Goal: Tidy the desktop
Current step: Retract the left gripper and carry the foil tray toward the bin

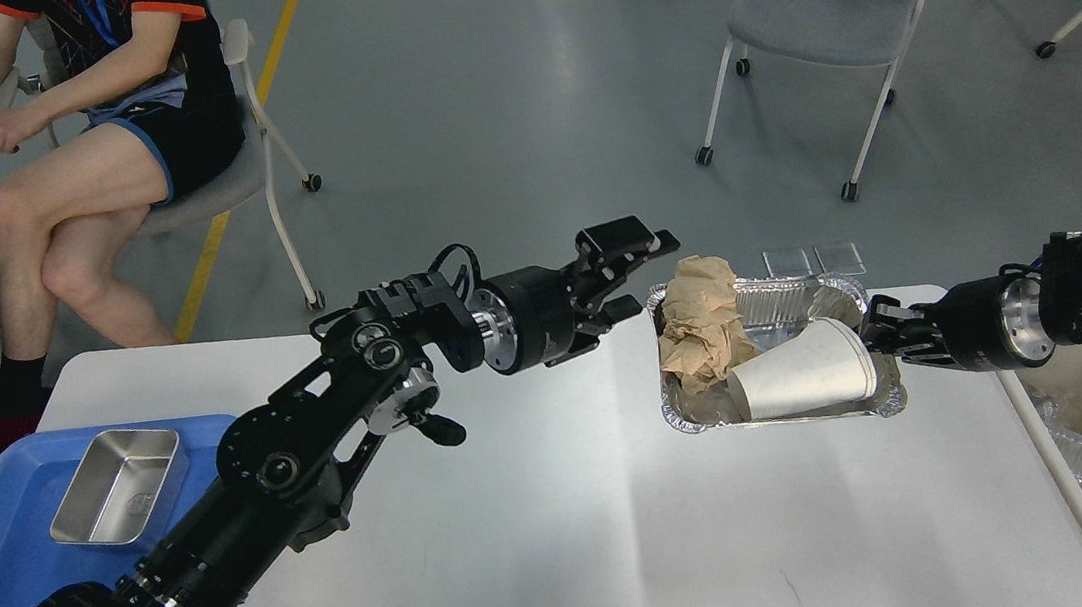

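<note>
Foil tray [863, 402] holding crumpled brown paper [704, 322] and a tipped white paper cup [805, 379]. Right pincer [878, 328] at the tray's right rim, grip indiscernible. Left pincer [634, 279], spread wide and empty, just left of the tray.

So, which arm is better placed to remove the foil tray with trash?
Probably right: the right gripper is already at the foil tray rim beside the paper cup. The left gripper hovers open, short of it.

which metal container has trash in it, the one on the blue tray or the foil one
The foil tray near the right gripper: it holds crumpled brown paper and a tipped white cup. The steel pan is empty.
</note>
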You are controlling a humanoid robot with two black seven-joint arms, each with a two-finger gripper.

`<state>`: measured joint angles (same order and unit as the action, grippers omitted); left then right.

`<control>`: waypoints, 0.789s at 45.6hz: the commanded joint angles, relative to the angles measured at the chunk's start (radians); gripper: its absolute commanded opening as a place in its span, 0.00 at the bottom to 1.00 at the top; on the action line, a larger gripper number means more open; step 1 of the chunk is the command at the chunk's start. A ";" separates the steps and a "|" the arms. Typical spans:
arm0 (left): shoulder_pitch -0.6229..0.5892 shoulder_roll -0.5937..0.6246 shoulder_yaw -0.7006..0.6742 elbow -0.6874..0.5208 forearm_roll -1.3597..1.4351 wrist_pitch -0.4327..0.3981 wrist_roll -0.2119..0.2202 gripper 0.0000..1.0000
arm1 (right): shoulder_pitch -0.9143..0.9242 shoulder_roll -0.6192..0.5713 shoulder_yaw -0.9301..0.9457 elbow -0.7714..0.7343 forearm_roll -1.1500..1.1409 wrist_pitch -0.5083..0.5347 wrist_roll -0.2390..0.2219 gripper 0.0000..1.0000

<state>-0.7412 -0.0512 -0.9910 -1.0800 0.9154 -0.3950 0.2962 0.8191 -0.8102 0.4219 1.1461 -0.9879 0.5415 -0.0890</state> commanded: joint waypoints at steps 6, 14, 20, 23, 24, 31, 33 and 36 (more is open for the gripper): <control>0.078 0.010 -0.285 0.080 -0.249 0.036 0.000 0.89 | -0.006 -0.003 0.000 -0.002 0.000 0.000 0.000 0.00; 0.112 0.014 -0.507 0.173 -0.355 0.058 0.000 0.90 | -0.006 -0.006 0.001 -0.002 0.000 0.000 0.000 0.00; 0.146 0.050 -0.698 0.245 -0.418 0.070 -0.020 0.91 | -0.008 -0.009 0.006 -0.002 0.000 -0.002 0.000 0.00; 0.155 0.065 -0.709 0.252 -0.429 0.071 -0.028 0.92 | -0.008 -0.009 0.009 -0.002 0.000 -0.002 0.000 0.00; 0.160 0.068 -0.710 0.253 -0.431 0.071 -0.031 0.92 | -0.008 -0.009 0.009 -0.002 0.000 -0.002 0.000 0.00; 0.181 0.085 -0.712 0.253 -0.470 0.079 -0.043 0.92 | -0.008 -0.012 0.037 -0.006 0.000 -0.002 -0.002 0.00; 0.186 0.087 -0.712 0.253 -0.472 0.087 -0.043 0.92 | -0.011 -0.017 0.054 -0.011 0.000 -0.002 -0.002 0.00; 0.191 0.087 -0.710 0.252 -0.472 0.096 -0.043 0.92 | -0.018 -0.050 0.069 -0.016 0.000 -0.002 -0.002 0.00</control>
<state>-0.5601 0.0316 -1.7022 -0.8271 0.4495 -0.3136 0.2541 0.8108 -0.8244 0.4612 1.1390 -0.9879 0.5399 -0.0903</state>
